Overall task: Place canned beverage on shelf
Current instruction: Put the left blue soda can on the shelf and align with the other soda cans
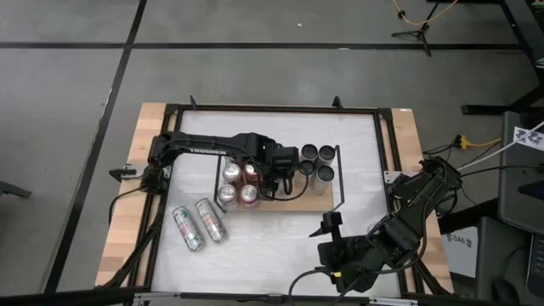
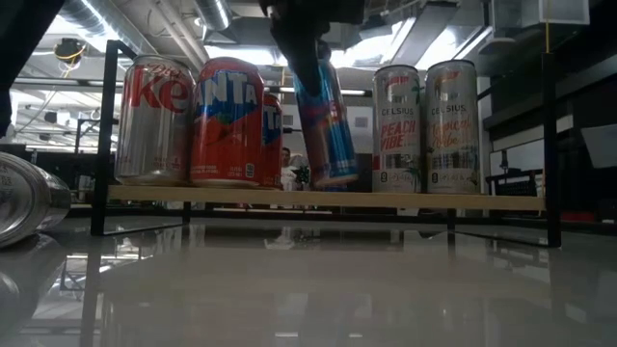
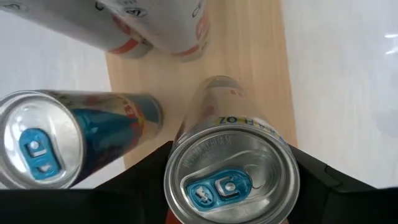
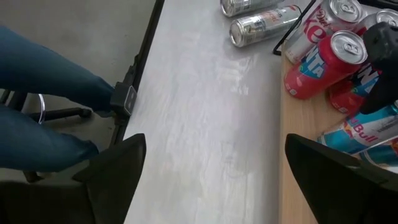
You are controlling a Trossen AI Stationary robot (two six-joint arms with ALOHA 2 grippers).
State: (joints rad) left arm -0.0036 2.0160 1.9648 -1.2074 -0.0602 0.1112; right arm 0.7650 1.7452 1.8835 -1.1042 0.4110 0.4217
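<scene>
We see the left end effector (image 3: 231,180) pinching the blue can (image 2: 323,125) — tilted, base on the shelf (image 2: 328,200) mid-board. Released askew, it may topple onto the Fanta can (image 2: 228,120) just beside. Right end effector (image 4: 214,180) spread, near the tabletop's front edge.

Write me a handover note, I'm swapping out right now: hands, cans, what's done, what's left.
Left hand: shut on a Red Bull can, tilted, at the shelf.
Right hand: open, idle off the shelf's front edge.
Done: four cans at each shelf end.
Left: set down this can, then shelve the two cans lying on the table.
</scene>
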